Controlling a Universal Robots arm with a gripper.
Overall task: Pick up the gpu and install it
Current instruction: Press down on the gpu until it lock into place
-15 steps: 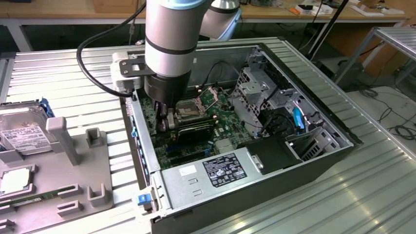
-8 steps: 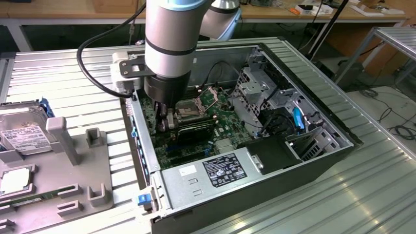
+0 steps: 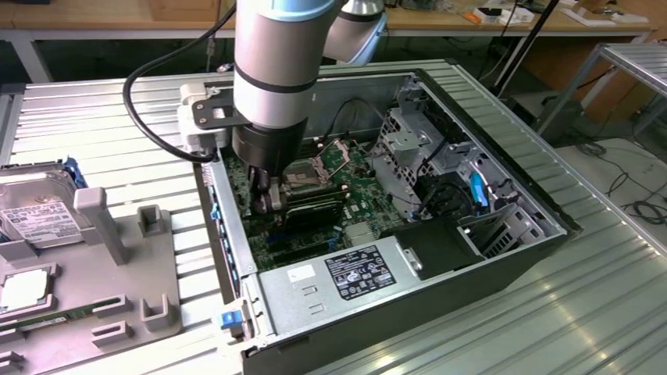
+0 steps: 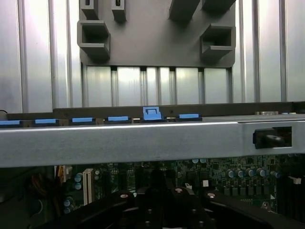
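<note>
- Exterior view's left: parts fixture [image 3: 156, 262] on the ribbed table holds a hard drive [image 3: 37, 215], a CPU [image 3: 23, 289] and a green memory stick [image 3: 52, 322]. There's no card on it, so pickup looks done.
- Centre: arm reaches down into the open PC case [image 3: 542, 215]. The gripper [image 3: 265, 201] sits low over the motherboard [image 3: 360, 168], by the case wall nearest the fixture.
- Pincer is clenched. Its tips meet the end of the gpu [image 3: 315, 209]. I can't tell whether they pinch the card or just bear down on it.
- The gpu is a dark flat card inside the case, lying along the board in the expansion-slot area, just beside the CPU socket [image 3: 312, 164].
- Judgement: transport done, card at or in the slot. Full seating isn't verifiable because the slot edge is hidden by the card and fingers. Retreat not done.
- Exterior view's right: drive cage [image 3: 411, 144] and power supply [image 3: 344, 273] are clear of the arm.
- Wrist view: looks over the case rail [image 4: 143, 138] onto the board; slot contact is hidden behind the gripper body.
</note>
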